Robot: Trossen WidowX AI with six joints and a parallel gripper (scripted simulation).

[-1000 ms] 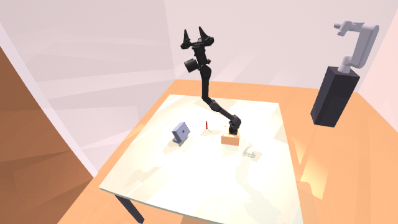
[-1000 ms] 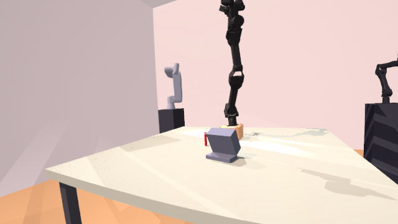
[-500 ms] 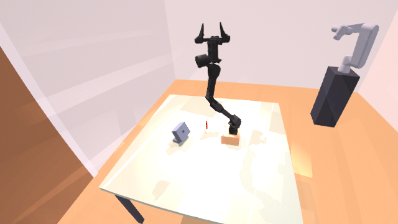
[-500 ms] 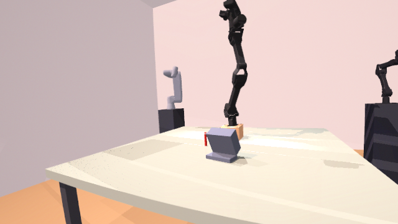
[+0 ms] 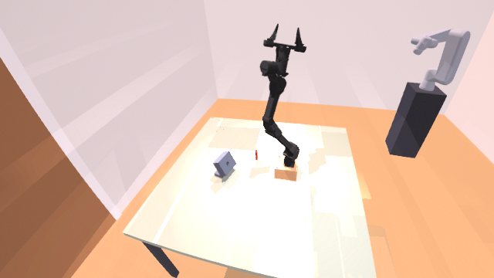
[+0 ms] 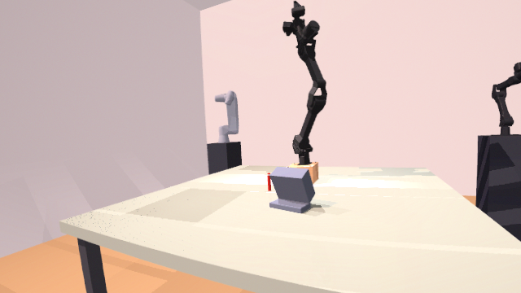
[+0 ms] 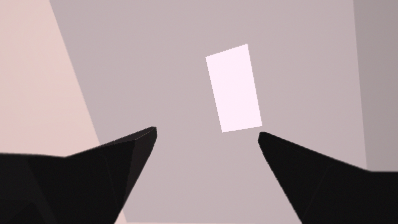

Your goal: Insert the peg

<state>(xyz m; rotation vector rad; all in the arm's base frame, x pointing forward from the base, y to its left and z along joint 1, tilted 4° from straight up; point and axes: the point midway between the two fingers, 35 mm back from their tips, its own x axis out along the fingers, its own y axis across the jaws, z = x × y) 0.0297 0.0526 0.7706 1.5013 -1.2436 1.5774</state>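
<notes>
A thin red peg stands upright on the table. The grey-blue sloped panel stands on its foot a little apart from the peg; its face with one dark hole shows in the top view, and the exterior view shows its back. My gripper is open and empty, high above the table, with its fingers pointing up. The peg and the panel are not in the wrist view. The shape of the peg's cross-section is too small to tell.
My arm's base stands on an orange block on the table, beside the peg. A grey arm on a dark pedestal and a black arm on another pedestal stand off the table. The wrist view shows a bright ceiling patch.
</notes>
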